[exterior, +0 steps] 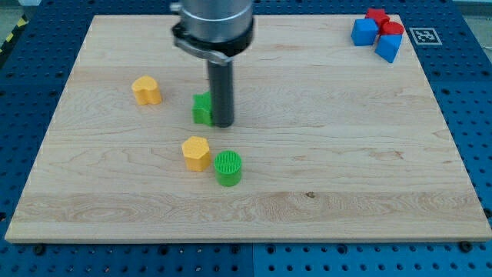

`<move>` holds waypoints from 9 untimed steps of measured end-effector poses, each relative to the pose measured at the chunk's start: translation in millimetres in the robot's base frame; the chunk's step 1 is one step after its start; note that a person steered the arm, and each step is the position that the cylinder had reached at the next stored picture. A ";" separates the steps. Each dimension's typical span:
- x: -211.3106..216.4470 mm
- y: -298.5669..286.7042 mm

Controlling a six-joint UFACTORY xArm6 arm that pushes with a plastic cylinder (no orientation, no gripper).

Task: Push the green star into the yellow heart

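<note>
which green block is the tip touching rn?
The green block just left of my tip, partly hidden by the rod. The other, the round ribbed green block, sits apart toward the view's bottom beside a yellow block.

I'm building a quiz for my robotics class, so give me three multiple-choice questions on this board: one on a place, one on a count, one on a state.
1. Where is my tip?
A. Just to the view's right of the green star
B. Beside the red blocks
C. Off the board

2. How many yellow blocks are there?
A. One
B. Two
C. Four

3. The green star is
A. touching a yellow block
B. stacked on a blue block
C. apart from both yellow blocks

Answers:
1 A: the rod stands close against the star's right side in the view.
2 B: the upper yellow block lies toward the view's left, and the lower yellow block lies beside the green cylinder.
3 C: bare wood shows between the star and each yellow block.
</note>
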State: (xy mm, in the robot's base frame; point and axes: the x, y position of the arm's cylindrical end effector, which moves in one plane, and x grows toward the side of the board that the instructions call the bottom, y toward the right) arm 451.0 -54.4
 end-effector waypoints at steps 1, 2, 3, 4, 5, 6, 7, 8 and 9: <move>0.0 -28.2; 0.0 -46.3; 0.0 -8.6; -3.5 65.7; -26.7 77.5; -38.7 59.7; -38.8 28.6; -38.8 -9.4; -38.8 -34.5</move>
State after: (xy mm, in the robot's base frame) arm 412.1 -88.9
